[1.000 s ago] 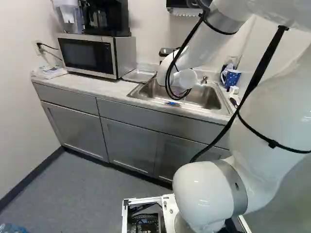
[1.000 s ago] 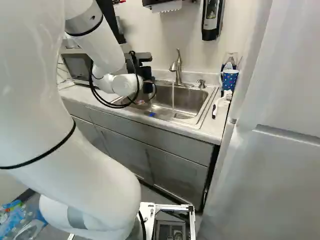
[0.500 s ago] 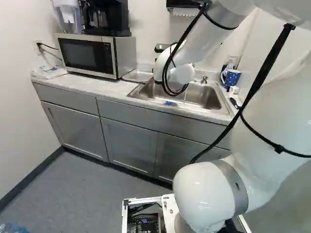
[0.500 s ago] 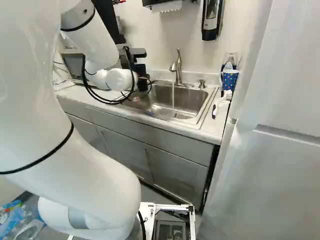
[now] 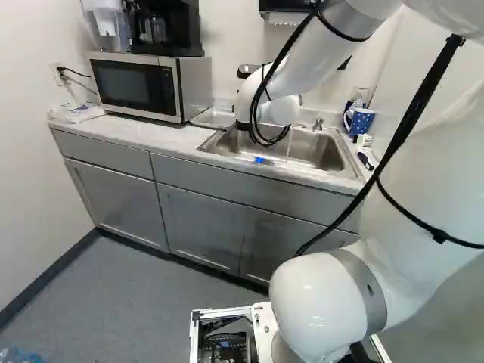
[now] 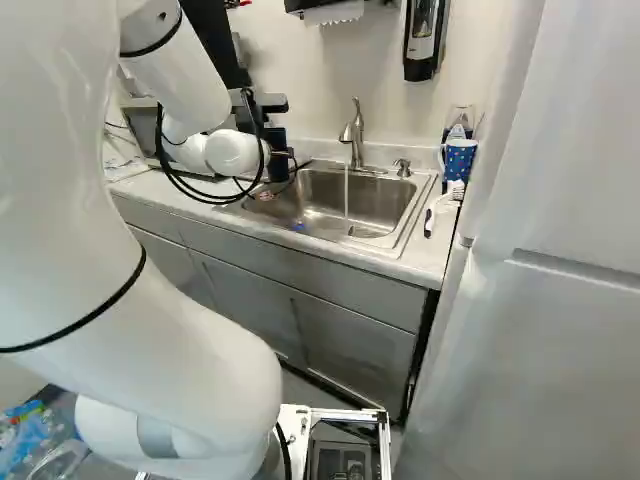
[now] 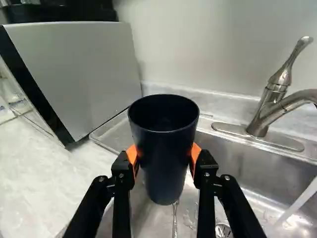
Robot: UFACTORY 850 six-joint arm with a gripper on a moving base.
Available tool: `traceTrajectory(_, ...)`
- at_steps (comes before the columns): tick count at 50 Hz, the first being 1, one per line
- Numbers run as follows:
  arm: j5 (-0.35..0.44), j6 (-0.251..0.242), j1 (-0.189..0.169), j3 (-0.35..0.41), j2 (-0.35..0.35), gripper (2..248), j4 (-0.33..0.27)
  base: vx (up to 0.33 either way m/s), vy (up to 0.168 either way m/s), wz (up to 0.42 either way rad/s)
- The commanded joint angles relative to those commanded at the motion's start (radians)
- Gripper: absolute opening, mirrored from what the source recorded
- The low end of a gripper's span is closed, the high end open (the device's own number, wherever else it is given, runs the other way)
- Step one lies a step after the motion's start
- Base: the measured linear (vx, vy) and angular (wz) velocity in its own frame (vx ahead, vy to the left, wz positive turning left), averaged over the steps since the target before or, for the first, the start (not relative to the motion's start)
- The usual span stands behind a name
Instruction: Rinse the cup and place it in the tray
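Water [image 6: 346, 195] is running from the faucet [image 6: 356, 135] into the sink [image 6: 385, 200], near the middle of the right base view. I am holding the cup [image 7: 166, 148] in my gripper [image 6: 278, 160], and the wrist view is showing both orange pads [image 7: 196, 153] pressing on its dark blue sides. The fingers are standing apart by the cup's width, and its open end is facing up. I am seeing the cup over the sink, with the falling stream off to one side of the gripper, clear of the cup. Beyond the cup, past the fingers, the metal tray [image 5: 215, 118] is lying between the sink and the microwave [image 5: 140, 85]; in the left base view it is showing just above the middle. The microwave is sitting at the upper left of that view, and a coffee maker [image 5: 170, 29] is resting on top of it. Below the cup, I am making out a thin shiny strip in the sink, but I am not managing to tell what it is. Toward the upper right of the right base view, a blue dotted mug [image 6: 459, 157] is standing beyond the sink's corner, and a brush [image 6: 430, 220] is lying nearer, just beside the sink's rim.
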Motion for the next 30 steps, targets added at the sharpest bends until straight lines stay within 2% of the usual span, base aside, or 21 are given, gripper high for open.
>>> traceTrajectory(30, 0.0, 0.311, 0.0, 0.0, 0.0, 121, 0.0, 0.0, 0.0, 0.0)
